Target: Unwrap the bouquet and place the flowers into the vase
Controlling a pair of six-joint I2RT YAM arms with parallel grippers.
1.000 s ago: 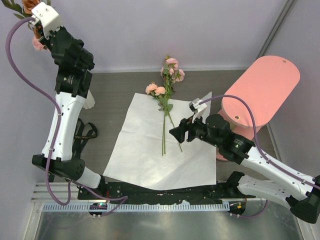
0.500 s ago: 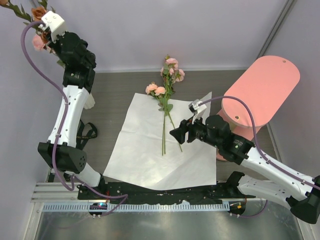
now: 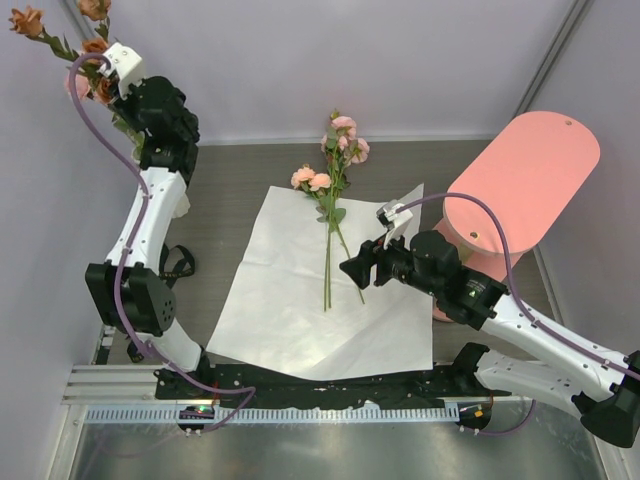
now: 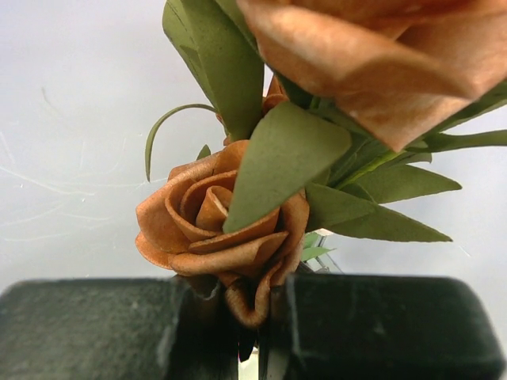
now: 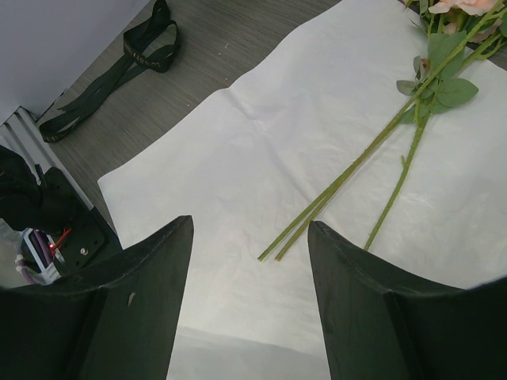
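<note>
My left gripper is clenched on the rust-brown flowers, high and far left of the paper, my right gripper gapes empty over it, and the pink flowers lie across its far edge, so I'd say the bouquet is unwrapped but only part of it looks vased.

A robotics lab bench; bare pale walls; grey tabletop; aluminium rail along the near edge

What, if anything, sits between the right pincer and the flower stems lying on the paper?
Nothing visible. The open right pincer faces the flower stems across bare white paper. The black ribbon lies off the paper, well to one side.
</note>
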